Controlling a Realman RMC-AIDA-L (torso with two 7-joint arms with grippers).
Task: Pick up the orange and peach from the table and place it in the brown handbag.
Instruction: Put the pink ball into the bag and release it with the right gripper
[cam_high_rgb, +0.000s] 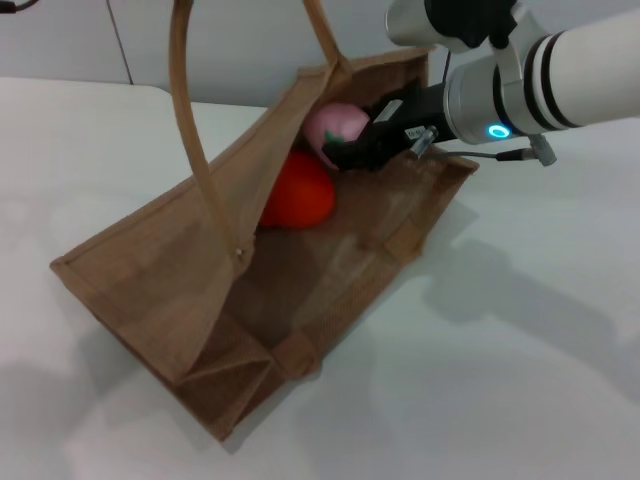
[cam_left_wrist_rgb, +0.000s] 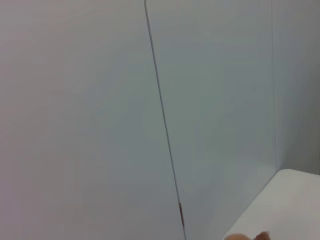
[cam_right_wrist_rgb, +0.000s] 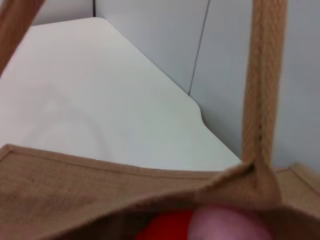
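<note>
The brown handbag (cam_high_rgb: 330, 270) lies tilted on the white table, its mouth facing the near right. The orange (cam_high_rgb: 297, 197) rests inside it, against the bag's wall. Just above the orange, at the bag's mouth, is the pale pink peach (cam_high_rgb: 333, 127). My right gripper (cam_high_rgb: 352, 137) reaches into the mouth from the right, its black fingers shut on the peach. The right wrist view looks over the bag's rim (cam_right_wrist_rgb: 100, 180), with the orange (cam_right_wrist_rgb: 165, 227) and the peach (cam_right_wrist_rgb: 230, 225) just below it. My left gripper is out of view.
One long handle (cam_high_rgb: 195, 150) rises from the bag's upper wall and leaves the top of the head view. A second handle (cam_right_wrist_rgb: 262, 75) stands close before the right wrist camera. White table (cam_high_rgb: 520, 380) surrounds the bag, and grey wall panels (cam_left_wrist_rgb: 100, 100) stand behind.
</note>
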